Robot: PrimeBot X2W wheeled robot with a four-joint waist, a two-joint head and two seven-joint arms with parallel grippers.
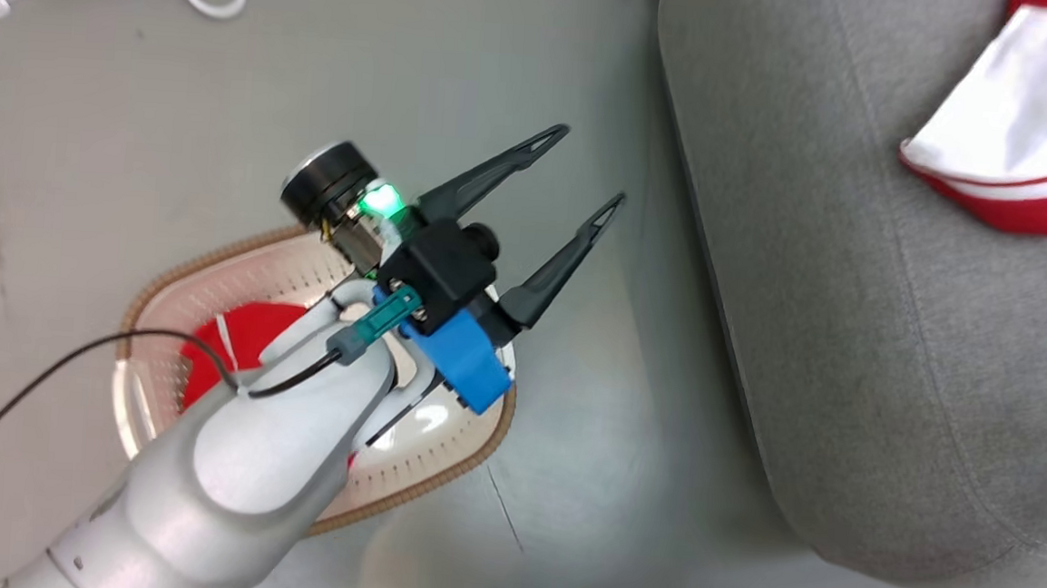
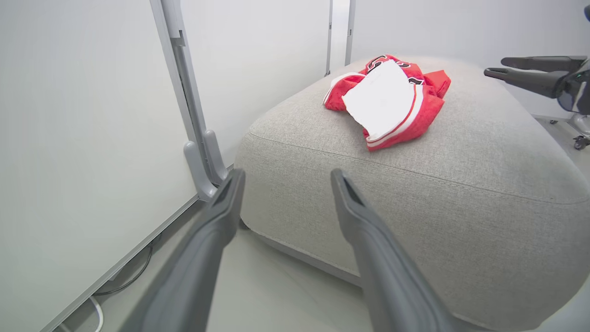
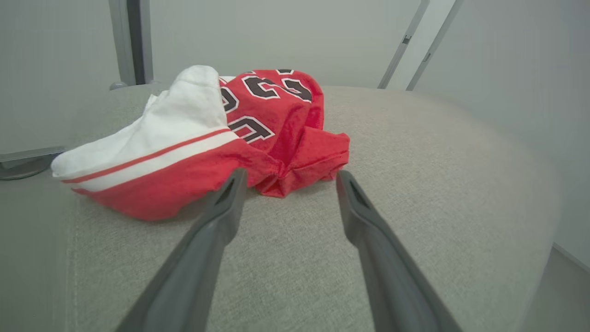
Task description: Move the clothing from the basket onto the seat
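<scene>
Basket — half under pale forearm

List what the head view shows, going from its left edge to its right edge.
basket on the floor → left gripper, jaws open and holding nothing → seat → clothing lying on the seat at the upper right

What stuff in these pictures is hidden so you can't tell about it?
- Head view: the left arm covers most of the basket, so I can't tell how much red clothing lies inside.
- Head view: the pile on the seat is cut off by the top-right edge.
- Right wrist view: the jersey is crumpled, and its folds hide part of the numbers.
</scene>
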